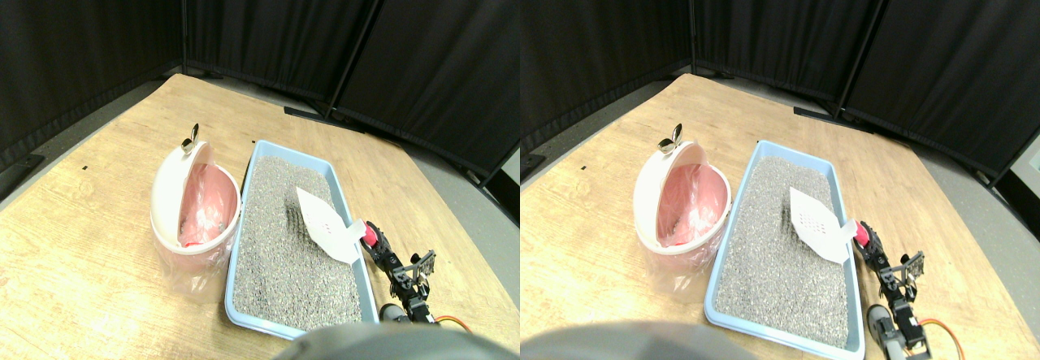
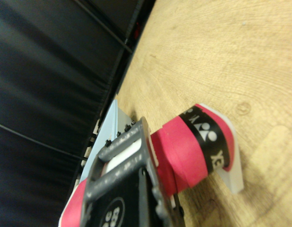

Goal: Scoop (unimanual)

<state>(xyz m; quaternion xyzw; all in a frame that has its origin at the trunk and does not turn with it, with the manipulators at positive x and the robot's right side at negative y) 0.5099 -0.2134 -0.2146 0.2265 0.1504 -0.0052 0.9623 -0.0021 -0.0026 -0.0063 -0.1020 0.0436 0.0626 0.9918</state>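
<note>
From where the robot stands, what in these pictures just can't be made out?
- Bin contents: the pink liner and the bin's own wall hide the bottom in the stereo pair view.
- Scoop load: too small to tell if anything lies on it.
- Gripper jaws: the red wrapped handle and the jaw frame cover the gap in the wrist view.
- Litter tray near corner: partly covered by a blurred grey object in the foreground.

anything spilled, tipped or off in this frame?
Nothing stands out. The litter is all inside the blue tray, none on the wooden floor. The pink bin stands upright beside the tray, lid up and bag-lined. The white scoop blade sits over the litter, its pink-wrapped handle by the right gripper.
</note>
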